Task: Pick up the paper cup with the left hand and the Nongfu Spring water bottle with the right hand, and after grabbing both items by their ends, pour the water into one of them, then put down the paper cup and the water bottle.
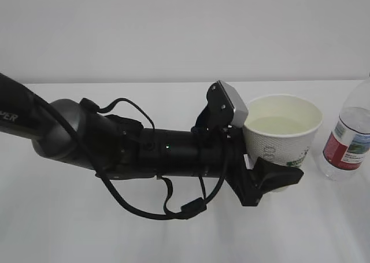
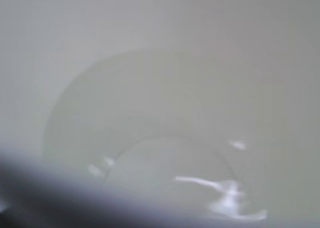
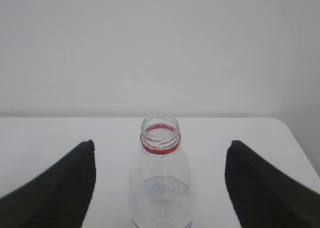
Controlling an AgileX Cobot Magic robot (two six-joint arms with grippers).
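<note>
The scene is lit evenly and softly, and no single source can be made out. The exterior view is slightly washed out: the white table (image 1: 173, 240) nearly merges with the pale wall, and only faint shadows are cast beneath the left hand (image 1: 272, 179). The left wrist view is badly defocused; the inside of the paper cup (image 2: 160, 87) is rendered as a grey haze, with small bright glints on the water (image 2: 220, 188) and a dark blur along the lower left edge. The right wrist view is sharper, though the black fingers (image 3: 60, 188) are softened at the frame edges.
</note>
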